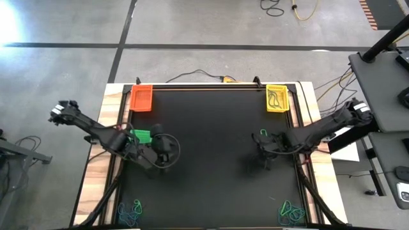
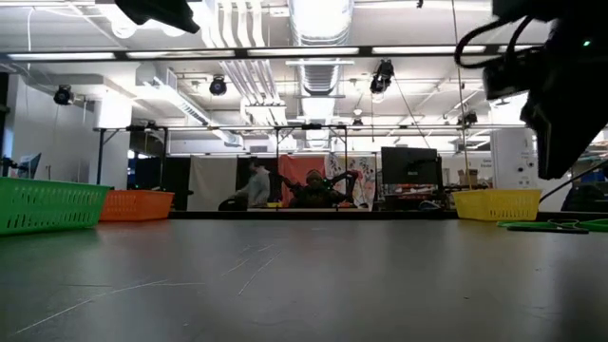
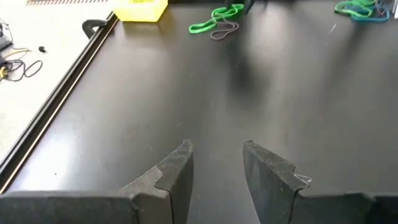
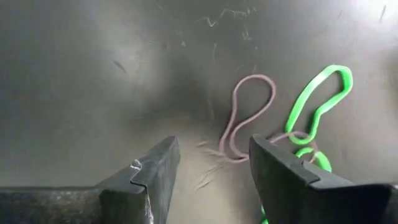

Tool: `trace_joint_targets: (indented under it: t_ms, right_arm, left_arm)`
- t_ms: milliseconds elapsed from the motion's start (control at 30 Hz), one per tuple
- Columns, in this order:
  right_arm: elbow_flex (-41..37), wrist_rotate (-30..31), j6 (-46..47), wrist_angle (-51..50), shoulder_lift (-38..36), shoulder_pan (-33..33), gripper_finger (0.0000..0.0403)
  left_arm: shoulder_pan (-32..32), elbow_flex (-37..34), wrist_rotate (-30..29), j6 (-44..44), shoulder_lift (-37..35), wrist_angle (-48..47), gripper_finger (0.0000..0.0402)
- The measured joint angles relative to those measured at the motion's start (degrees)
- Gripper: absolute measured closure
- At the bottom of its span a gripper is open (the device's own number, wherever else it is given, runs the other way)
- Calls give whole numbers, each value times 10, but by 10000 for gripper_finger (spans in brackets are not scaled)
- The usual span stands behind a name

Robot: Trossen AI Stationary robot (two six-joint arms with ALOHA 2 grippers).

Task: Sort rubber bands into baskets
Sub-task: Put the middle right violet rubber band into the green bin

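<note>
Landmark: the black rubber-topped counter (image 1: 211, 147), edged by pale wood.
Left arm: reaches in from the counter's left edge, elbow out over the floor, forearm sloping toward the counter's middle; left gripper (image 1: 167, 152) sits low beside the bright green rectangular mesh basket (image 1: 140, 135).
Left jaws: parted, nothing between them; bare counter shows in the gap in the left wrist view (image 3: 217, 168).
Right arm: comes in from the counter's right edge, forearm angled toward the middle; right gripper (image 1: 265, 153) tips downward at the surface.
Right jaws: spread wide and released, holding nothing (image 4: 214, 162).
Bands under the right gripper: a thin dull pink-grey rubber loop (image 4: 249, 118) lies flat on the counter, pinched into a long narrow shape, its long axis running away from the jaws; one fingertip (image 4: 280, 165) covers its near end. Just beside it, and overlapping it there, lies a bright green rubber band (image 4: 317, 106), twisted, with its long axis roughly parallel.
Other baskets: orange mesh basket (image 1: 141, 98) at the counter's far left corner; yellow mesh basket (image 1: 277, 99) at the far right corner, dark bands inside.
Remaining bands: teal and green tangles at the near left corner (image 1: 130, 209) and near right corner (image 1: 291, 211).
</note>
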Motion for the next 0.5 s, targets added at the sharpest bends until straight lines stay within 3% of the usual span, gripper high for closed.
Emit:
trace_joint_targets:
  t_ms: [233,500]
  right_arm:
    - [-13,-22,-134,6,29,-22,216]
    - [-67,-53,-211,49,27,-51,216]
  left_arm:
    - [-1,-12,1,-4,4,0,278]
    - [-1,-86,-1,-5,4,71,278]
